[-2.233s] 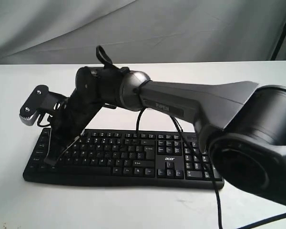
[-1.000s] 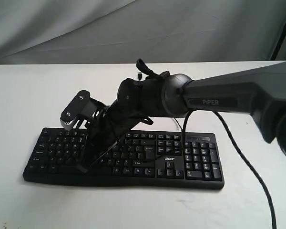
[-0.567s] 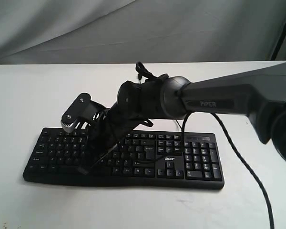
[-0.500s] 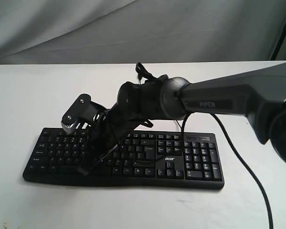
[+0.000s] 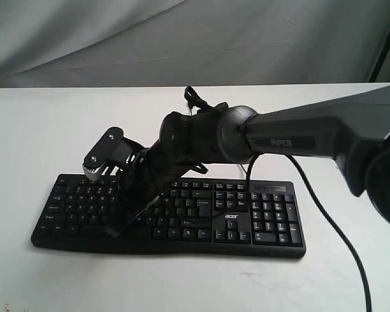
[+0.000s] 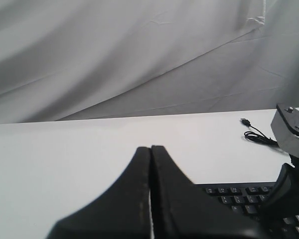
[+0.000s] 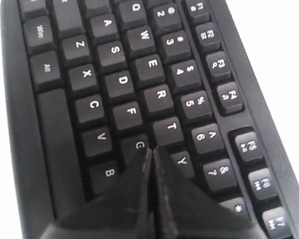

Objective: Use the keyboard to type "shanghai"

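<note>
- Find keyboard at 6 o'clock on table.
- Drive right gripper, pinched closed beside G key, straight down, one key only.
- Park left gripper, also closed, clear of keys.

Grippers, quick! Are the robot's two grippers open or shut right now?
Left gripper: shut, holding nothing.
Right gripper: shut, holding nothing, tips down at the letter keys of the wide black plastic keyboard.
</note>
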